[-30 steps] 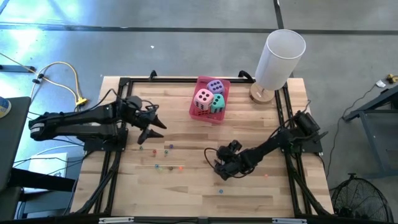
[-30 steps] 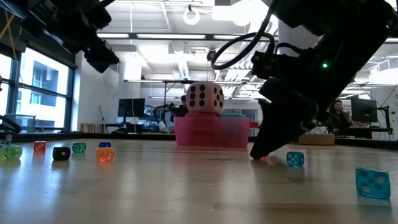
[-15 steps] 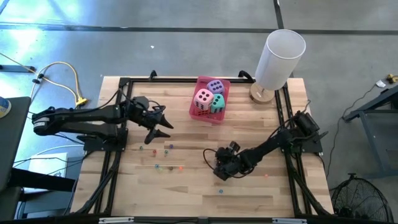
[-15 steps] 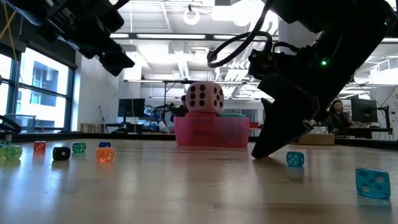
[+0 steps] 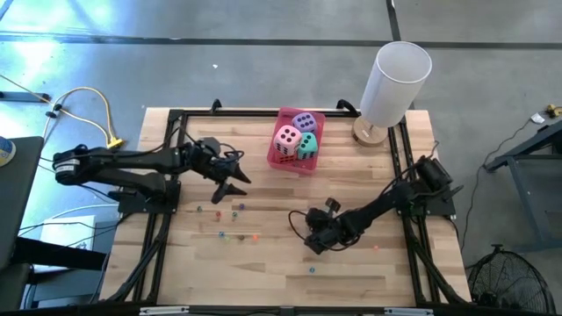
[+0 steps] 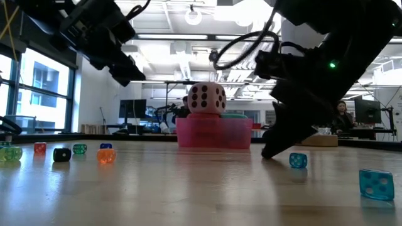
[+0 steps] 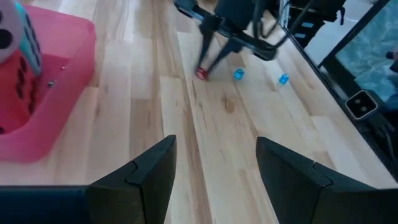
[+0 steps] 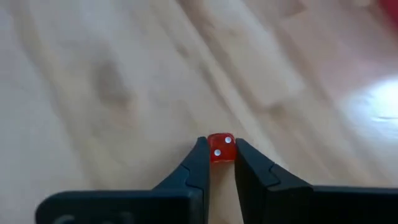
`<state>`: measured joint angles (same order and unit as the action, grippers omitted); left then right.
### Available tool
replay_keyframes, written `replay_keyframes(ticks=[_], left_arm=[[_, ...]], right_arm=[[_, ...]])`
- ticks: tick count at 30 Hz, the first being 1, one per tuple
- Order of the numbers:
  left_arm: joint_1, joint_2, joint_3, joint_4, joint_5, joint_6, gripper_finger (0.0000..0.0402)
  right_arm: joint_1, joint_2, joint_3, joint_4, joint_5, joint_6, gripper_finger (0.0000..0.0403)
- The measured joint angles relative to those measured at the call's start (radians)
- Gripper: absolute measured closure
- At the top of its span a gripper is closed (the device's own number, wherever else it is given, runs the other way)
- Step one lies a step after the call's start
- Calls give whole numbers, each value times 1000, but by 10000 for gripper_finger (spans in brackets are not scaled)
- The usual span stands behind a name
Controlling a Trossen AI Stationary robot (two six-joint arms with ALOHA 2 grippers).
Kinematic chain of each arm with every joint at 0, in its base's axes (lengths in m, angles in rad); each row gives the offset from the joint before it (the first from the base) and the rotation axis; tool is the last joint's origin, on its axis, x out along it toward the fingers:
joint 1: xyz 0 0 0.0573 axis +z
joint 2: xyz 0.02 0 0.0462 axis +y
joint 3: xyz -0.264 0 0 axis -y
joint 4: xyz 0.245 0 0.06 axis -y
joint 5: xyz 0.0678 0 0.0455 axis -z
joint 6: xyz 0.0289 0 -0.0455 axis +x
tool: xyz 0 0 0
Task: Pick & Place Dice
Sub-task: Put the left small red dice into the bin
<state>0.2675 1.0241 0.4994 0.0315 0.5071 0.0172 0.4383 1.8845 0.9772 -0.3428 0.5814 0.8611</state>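
Four large soft dice, pink (image 5: 287, 139), purple (image 5: 304, 122), teal and red (image 5: 307, 145), sit in a pink tray (image 5: 279, 161) at the table's far middle. Several tiny coloured dice lie on the wood. My right gripper (image 8: 221, 154) stands right of the table's middle, fingers down at the surface (image 6: 268, 152), shut on a tiny red die (image 8: 221, 149). My left gripper (image 5: 235, 183) hovers open and empty above the table, left of the tray; its wrist view (image 7: 214, 144) looks across at the right gripper (image 7: 206, 65). My right gripper pinches the tiny red die's two opposite sides (image 8: 213, 152) between its fingertips, only at their free ends. The fingers slant down from the table's right side. The die sits at the table's surface, a two-pip face toward the wrist camera.
Tiny dice lie scattered left of the middle (image 5: 219, 211), seen as orange (image 6: 105, 155), black (image 6: 61, 154) and green (image 6: 79, 149) ones. Two blue ones (image 6: 298, 161) (image 6: 377, 184) lie near my right gripper. A white cylinder (image 5: 395, 79) stands at the far right corner.
My right gripper's fingers have closed onto the tiny red die, which stays on the table. My left gripper has travelled toward the table's right edge, nearer the pink tray, staying open and above the surface.
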Motion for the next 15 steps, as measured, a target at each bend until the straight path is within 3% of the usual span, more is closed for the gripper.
replay_keyframes(ticks=[7, 15], left_arm=[[-70, 124, 1, 128, 56, -48, 188], [-160, 267, 1, 317, 56, -105, 188]], right_arm=[[-46, -114, 32, -17, 224, -168, 366], [-198, -221, 38, 72, 246, -402, 364]])
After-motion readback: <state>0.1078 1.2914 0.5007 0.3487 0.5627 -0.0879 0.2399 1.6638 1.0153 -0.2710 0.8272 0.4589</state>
